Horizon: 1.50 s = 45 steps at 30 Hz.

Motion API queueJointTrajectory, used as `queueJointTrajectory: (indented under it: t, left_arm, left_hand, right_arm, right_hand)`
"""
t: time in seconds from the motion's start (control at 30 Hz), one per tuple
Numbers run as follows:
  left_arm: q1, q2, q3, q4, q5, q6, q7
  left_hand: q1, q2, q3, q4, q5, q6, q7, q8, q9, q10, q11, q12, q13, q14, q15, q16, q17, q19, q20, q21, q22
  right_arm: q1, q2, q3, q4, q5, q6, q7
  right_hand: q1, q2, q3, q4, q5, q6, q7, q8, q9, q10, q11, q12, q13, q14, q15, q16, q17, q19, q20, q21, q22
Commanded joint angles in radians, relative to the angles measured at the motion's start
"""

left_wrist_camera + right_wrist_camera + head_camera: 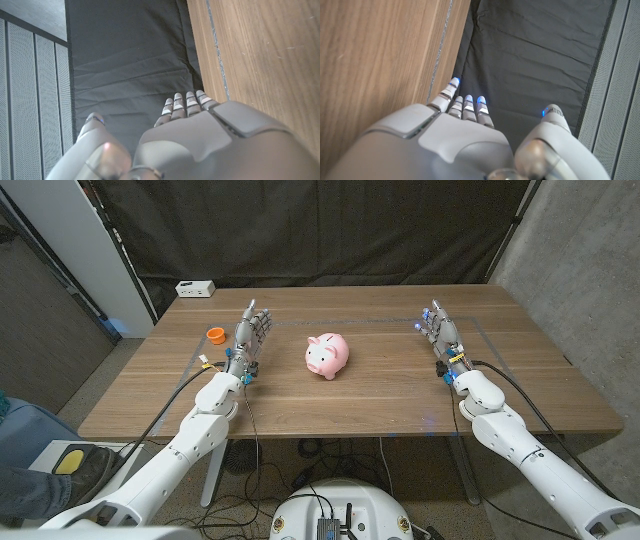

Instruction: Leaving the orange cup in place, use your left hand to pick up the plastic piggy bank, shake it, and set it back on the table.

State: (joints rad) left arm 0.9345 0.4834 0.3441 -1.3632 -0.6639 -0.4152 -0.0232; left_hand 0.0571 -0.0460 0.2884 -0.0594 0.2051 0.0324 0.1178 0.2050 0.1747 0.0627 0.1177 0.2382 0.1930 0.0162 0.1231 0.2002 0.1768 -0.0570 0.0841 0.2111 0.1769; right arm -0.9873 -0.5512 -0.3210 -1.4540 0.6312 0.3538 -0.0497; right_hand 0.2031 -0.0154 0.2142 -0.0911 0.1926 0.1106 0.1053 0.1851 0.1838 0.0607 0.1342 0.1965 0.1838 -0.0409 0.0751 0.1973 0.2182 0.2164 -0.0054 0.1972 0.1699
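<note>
Dark cloth hangs behind a wooden surface (400, 395) that carries little: a pink plastic piggy bank (327, 355) near the middle, an orange cup (216, 334) toward the far left edge, and a small white box (195, 288) at the far left corner.

From the piggy bank, the left hand (250, 335) is at about nine o'clock, a short gap away, and the orange cup lies farther out at about ten o'clock, just beyond that hand. The right hand (438, 330) is at about three o'clock, well apart. Both hands hold nothing, fingers extended and loosely apart, and seem to stand on edge.

By my reading the task has not begun: the piggy bank sits untouched. The next move calls for the left hand to travel toward three o'clock, away from the cup, and close around the pig's round body firmly enough to survive a shake. The smooth plastic may slip.

Only the head view gives the layout of pig, cup and both arms. The left wrist view adds a close look along the palm of the left hand (200, 145), its fingers (187, 102) straight against the dark curtain with wood beside them. The right wrist view shows the right hand (455, 140) likewise, with blue lights glowing at its fingertips (468, 100).
</note>
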Motion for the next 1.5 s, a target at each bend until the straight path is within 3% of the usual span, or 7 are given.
queueJointTrajectory:
  t: [0.03, 0.37, 0.63, 0.83, 0.93, 1.2, 1.5]
  left_arm:
    - [0.012, 0.010, -0.004, -0.012, -0.001, -0.014, -0.010]
    - [0.021, 0.011, 0.000, -0.011, 0.048, -0.065, 0.004]
    - [0.067, 0.017, -0.002, -0.076, 0.117, -0.116, 0.065]
    - [0.065, -0.013, -0.002, -0.018, 0.221, -0.238, 0.112]
    - [0.055, -0.027, -0.003, 0.020, 0.243, -0.287, 0.117]
    - [0.080, 0.049, -0.037, -0.073, 0.487, -0.244, 0.257]
    - [0.081, 0.082, -0.064, -0.083, 0.645, -0.276, 0.351]
  left_hand:
    - [0.009, 0.001, 0.004, -0.005, 0.004, 0.008, 0.007, 0.002, 0.003, 0.009, 0.002, 0.004, 0.005, 0.010, 0.005, 0.004, 0.003, 0.003, 0.009, 0.002, 0.003]
    - [0.028, 0.010, 0.011, -0.017, 0.001, 0.031, 0.003, 0.004, 0.004, 0.041, -0.001, 0.012, 0.006, 0.052, -0.001, 0.012, 0.003, 0.033, 0.021, 0.008, 0.003]
    - [0.053, 0.017, 0.020, -0.033, -0.004, 0.051, -0.005, 0.007, 0.004, 0.062, -0.010, 0.016, 0.007, 0.074, -0.005, 0.012, 0.002, 0.059, 0.026, 0.011, 0.003]
    - [0.079, 0.016, 0.027, -0.053, -0.010, 0.085, -0.007, 0.011, 0.005, 0.097, -0.017, 0.023, 0.008, 0.119, -0.015, 0.017, 0.002, 0.123, 0.035, 0.027, 0.003]
    - [0.087, 0.014, 0.028, -0.059, -0.013, 0.100, -0.011, 0.012, 0.005, 0.109, -0.017, 0.025, 0.009, 0.139, -0.019, 0.019, 0.003, 0.143, 0.055, 0.030, 0.003]
    - [0.101, 0.008, 0.030, -0.071, -0.016, 0.100, -0.027, 0.007, 0.006, 0.105, -0.021, 0.020, 0.010, 0.144, -0.022, 0.014, 0.003, 0.155, 0.081, 0.028, 0.003]
    - [0.116, 0.001, 0.032, -0.081, -0.018, 0.117, -0.032, 0.011, 0.007, 0.110, -0.024, 0.019, 0.011, 0.147, -0.025, 0.010, 0.003, 0.155, 0.092, 0.022, 0.004]
  right_arm:
    - [-0.019, -0.002, 0.003, -0.028, -0.006, 0.000, -0.024]
    - [-0.018, -0.006, 0.010, -0.033, -0.005, 0.006, -0.018]
    - [-0.034, -0.010, 0.025, -0.027, 0.018, 0.043, 0.015]
    - [-0.070, -0.028, 0.038, -0.076, 0.006, 0.044, -0.009]
    - [-0.076, -0.031, 0.039, -0.092, 0.005, 0.032, -0.020]
    - [-0.088, -0.019, 0.034, -0.143, -0.031, 0.018, -0.082]
    - [-0.087, 0.001, 0.013, -0.162, -0.075, 0.018, -0.120]
  right_hand:
    - [0.010, 0.004, 0.001, -0.004, 0.001, 0.011, -0.003, 0.005, 0.001, 0.006, 0.002, 0.007, 0.004, 0.004, 0.006, 0.003, 0.002, 0.007, 0.002, 0.005, 0.003]
    - [0.011, 0.006, 0.002, -0.005, 0.001, 0.013, -0.004, 0.006, 0.001, 0.009, 0.004, 0.007, 0.004, 0.006, 0.006, 0.004, 0.001, 0.007, 0.003, 0.004, 0.003]
    - [0.014, 0.008, 0.002, -0.007, 0.001, 0.014, -0.002, 0.006, 0.001, 0.007, 0.004, 0.006, 0.004, 0.002, 0.006, 0.002, 0.000, 0.005, 0.004, 0.002, 0.003]
    - [0.014, 0.010, 0.002, -0.008, 0.001, 0.025, -0.003, 0.010, 0.001, 0.007, 0.003, 0.006, 0.004, 0.001, 0.007, 0.002, 0.000, 0.001, 0.004, 0.001, 0.003]
    - [0.014, 0.012, 0.002, -0.008, 0.001, 0.025, -0.003, 0.010, 0.001, 0.008, 0.003, 0.006, 0.004, 0.001, 0.006, 0.002, 0.000, 0.001, 0.004, 0.000, 0.003]
    - [0.014, 0.014, 0.003, -0.008, 0.000, 0.022, -0.004, 0.008, 0.001, 0.008, 0.003, 0.006, 0.004, 0.001, 0.007, 0.003, -0.001, 0.001, 0.004, 0.000, 0.003]
    - [0.015, 0.015, 0.003, -0.009, 0.000, 0.020, -0.004, 0.008, 0.001, 0.008, 0.005, 0.006, 0.004, 0.000, 0.007, 0.003, -0.001, 0.000, 0.004, 0.000, 0.003]
